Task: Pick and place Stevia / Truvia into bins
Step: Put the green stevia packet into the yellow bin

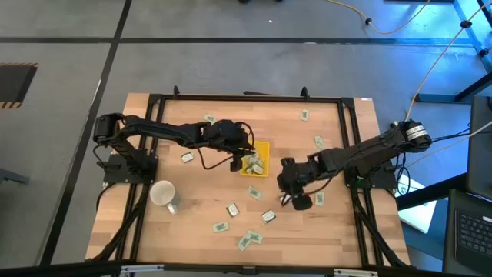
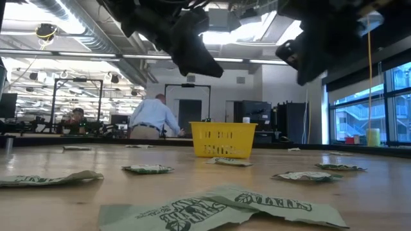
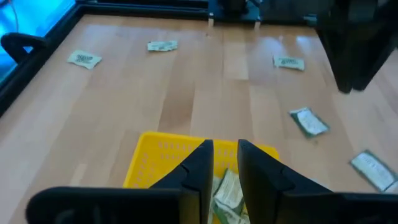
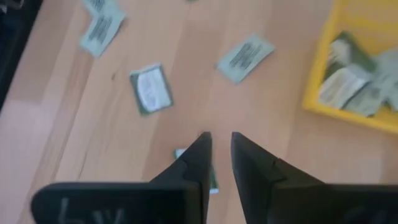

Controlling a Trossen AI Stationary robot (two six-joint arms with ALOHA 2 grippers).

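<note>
Two grippers (image 1: 244, 160) (image 1: 286, 198) flank yellow bin (image 1: 262, 146), mid-table.

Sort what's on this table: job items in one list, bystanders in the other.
Job:
- sweetener packets, scattered on the table, several already in the tray
- yellow tray
- left gripper, above the tray
- right gripper, over a loose packet

Lying about:
- white mug

Left gripper (image 3: 225, 163) fingers slightly apart (nothing between); right gripper (image 4: 217, 155) likewise.
</note>
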